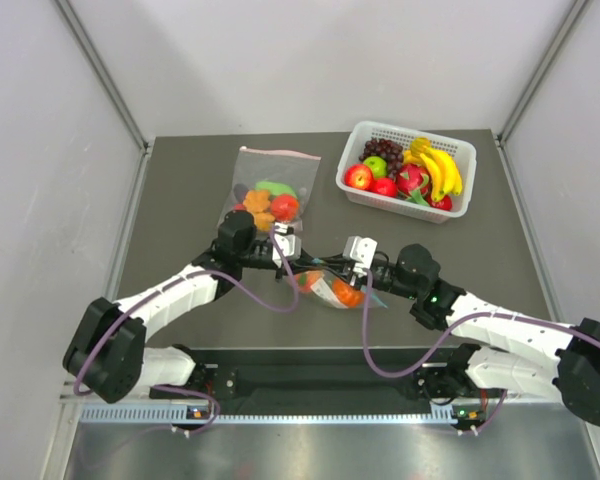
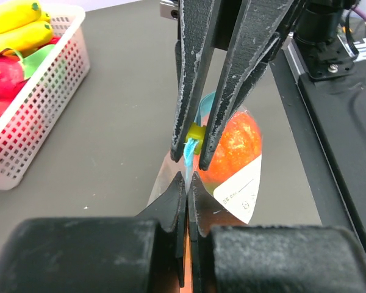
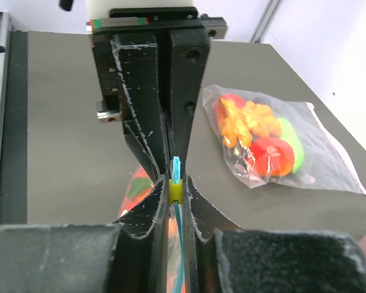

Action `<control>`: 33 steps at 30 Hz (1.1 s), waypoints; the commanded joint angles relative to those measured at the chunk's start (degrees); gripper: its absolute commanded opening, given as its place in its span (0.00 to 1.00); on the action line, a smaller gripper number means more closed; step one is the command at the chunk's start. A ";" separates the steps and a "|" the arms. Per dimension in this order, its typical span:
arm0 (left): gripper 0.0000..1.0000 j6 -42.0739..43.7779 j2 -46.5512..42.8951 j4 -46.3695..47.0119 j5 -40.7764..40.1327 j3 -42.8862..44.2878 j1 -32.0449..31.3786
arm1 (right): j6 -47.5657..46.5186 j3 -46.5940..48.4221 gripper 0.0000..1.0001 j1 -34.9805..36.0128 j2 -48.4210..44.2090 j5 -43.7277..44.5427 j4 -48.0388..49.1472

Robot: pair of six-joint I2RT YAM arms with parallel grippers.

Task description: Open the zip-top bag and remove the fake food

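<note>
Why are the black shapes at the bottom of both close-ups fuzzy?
Left wrist view: the left pincer sits too near the lens to focus; the orange fake food glints through the zip-top bag. Right wrist view: the right pincer blurs likewise.

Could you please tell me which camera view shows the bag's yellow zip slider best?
The right wrist view: the yellow slider sits centred, pinched by the right gripper. The left wrist view shows it partly hidden; the top view hides it.
</note>
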 commanded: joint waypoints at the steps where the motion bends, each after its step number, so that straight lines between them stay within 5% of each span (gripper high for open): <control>1: 0.00 -3.28 -2.47 9.21 -1.52 -1.41 0.81 | 1.42 1.15 0.01 0.86 -0.68 3.19 0.59; 33: 0.00 -13.04 -4.41 26.36 -10.66 -8.44 5.20 | 2.91 -1.93 0.00 -0.37 -2.09 7.06 2.08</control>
